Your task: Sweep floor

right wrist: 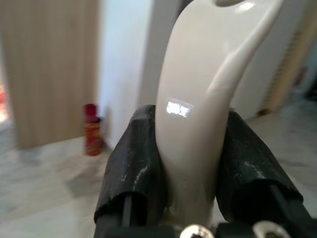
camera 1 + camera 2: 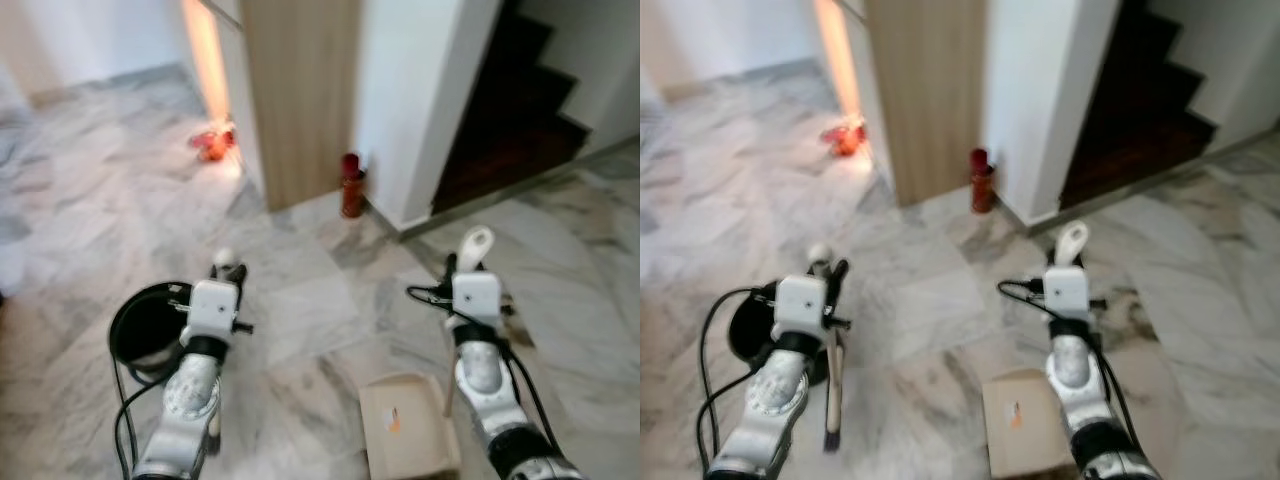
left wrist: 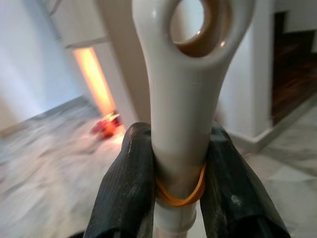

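Observation:
My left gripper [image 2: 228, 272] is shut on the top of a white broom handle [image 3: 183, 74], which has a hanging hole and an orange rubber band between the fingers. The stick [image 2: 835, 385] runs down to a dark brush end near the marble floor. My right gripper [image 2: 470, 268] is shut on the white curved handle [image 1: 208, 64] of a beige dustpan [image 2: 408, 428]. The dustpan lies low in front of me, between the two arms and nearer the right one. Both arms are held out forward at about the same height.
A black round bin [image 2: 148, 325] stands on the floor by my left arm. A red canister [image 2: 352, 185] sits at the wall corner ahead, beside a wooden panel [image 2: 300, 90]. Small red items [image 2: 213, 143] lie farther left. Dark stairs [image 2: 520, 110] rise at the right.

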